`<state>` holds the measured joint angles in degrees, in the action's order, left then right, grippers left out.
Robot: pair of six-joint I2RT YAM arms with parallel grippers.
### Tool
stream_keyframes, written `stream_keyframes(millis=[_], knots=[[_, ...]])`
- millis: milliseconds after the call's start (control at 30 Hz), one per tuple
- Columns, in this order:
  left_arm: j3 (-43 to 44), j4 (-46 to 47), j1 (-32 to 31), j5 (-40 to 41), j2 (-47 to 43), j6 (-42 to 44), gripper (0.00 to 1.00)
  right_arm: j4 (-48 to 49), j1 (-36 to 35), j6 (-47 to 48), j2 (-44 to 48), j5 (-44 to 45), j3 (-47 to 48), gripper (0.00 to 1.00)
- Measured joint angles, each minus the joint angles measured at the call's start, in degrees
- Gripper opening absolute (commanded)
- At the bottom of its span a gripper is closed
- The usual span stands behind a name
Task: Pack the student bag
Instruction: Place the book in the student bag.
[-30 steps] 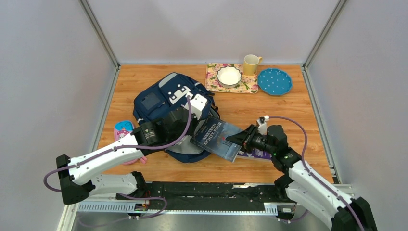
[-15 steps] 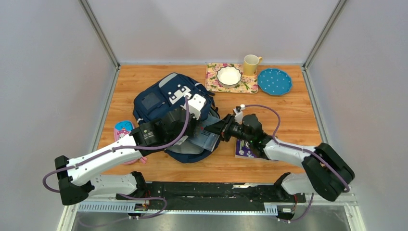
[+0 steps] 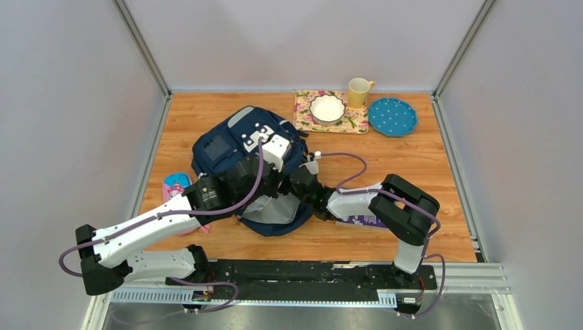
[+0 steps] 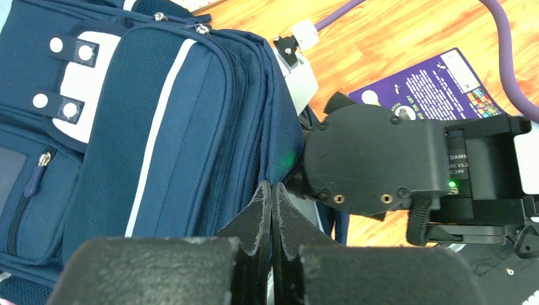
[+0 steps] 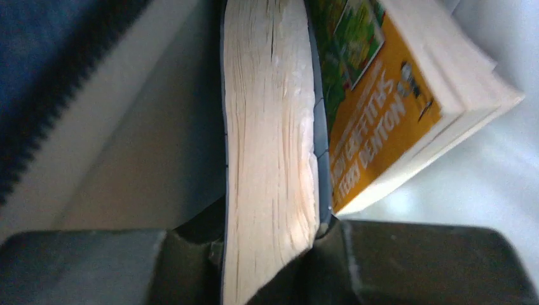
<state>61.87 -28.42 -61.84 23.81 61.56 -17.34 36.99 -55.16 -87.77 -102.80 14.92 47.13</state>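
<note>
The navy student bag (image 3: 227, 144) lies on the table, its opening facing right. My left gripper (image 4: 271, 190) is shut on the edge of the bag's opening (image 4: 267, 146) and holds it up. My right gripper (image 5: 270, 254) is shut on a dark-covered book (image 5: 270, 146), whose cream page edges face the camera, and it reaches inside the bag. In the top view the right wrist (image 3: 307, 185) sits at the opening and the held book is hidden. A second book with an orange cover (image 5: 375, 121) lies inside the bag beside the held one.
A purple book (image 3: 361, 221) lies on the table under the right forearm. A pink pencil case (image 3: 176, 185) is left of the bag. At the back stand a white bowl (image 3: 327, 108) on a floral mat, a yellow mug (image 3: 358, 91) and a blue dotted plate (image 3: 392, 116).
My right arm has stretched left and carried the dark book from above the table into the bag's opening, out of the top view. My left gripper has kept its hold on the bag's edge.
</note>
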Motion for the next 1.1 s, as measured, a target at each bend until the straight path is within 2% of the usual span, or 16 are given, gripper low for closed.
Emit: stream_keyframes(millis=[33,133,233,333,600,700,733,800,833,1100], knots=[[-0.3,0.0,0.0,0.0,-0.5,-0.4,0.0,-1.4,-0.5,-0.4,-0.6,2.4,1.3,0.39],[-1.9,0.5,0.0,0.1,-2.6,-1.4,0.0,-5.7,-0.9,-1.1,-1.0,8.7,3.5,0.66],[-3.0,1.0,0.0,0.3,-4.3,-2.0,0.0,-8.5,-0.6,-0.3,-1.0,12.3,4.2,0.74],[-3.1,1.2,0.0,0.5,-4.7,-2.1,0.0,-8.8,-0.6,0.5,-0.9,12.3,3.3,0.79],[-3.3,1.2,0.0,0.3,-4.7,-2.1,0.0,-7.8,-0.5,3.9,4.8,4.9,-3.4,0.8],[-3.4,1.2,0.0,0.3,-4.7,-2.1,0.0,-9.3,-0.3,5.2,8.1,2.0,-5.5,0.68],[-3.5,1.2,0.0,0.3,-4.7,-2.1,0.0,-9.4,-0.3,5.4,8.7,1.2,-5.9,0.46],[-3.8,1.3,0.0,0.2,-4.7,-2.0,0.0,-10.0,-0.2,6.1,8.8,-0.4,-6.0,0.21],[-3.9,1.3,0.0,0.2,-4.7,-2.0,0.0,-10.3,-0.1,5.9,8.6,-1.3,-6.0,0.0],[-4.0,1.3,0.0,-0.2,-4.8,-2.1,0.0,-4.0,0.0,4.1,4.2,-2.0,-6.0,0.0]])
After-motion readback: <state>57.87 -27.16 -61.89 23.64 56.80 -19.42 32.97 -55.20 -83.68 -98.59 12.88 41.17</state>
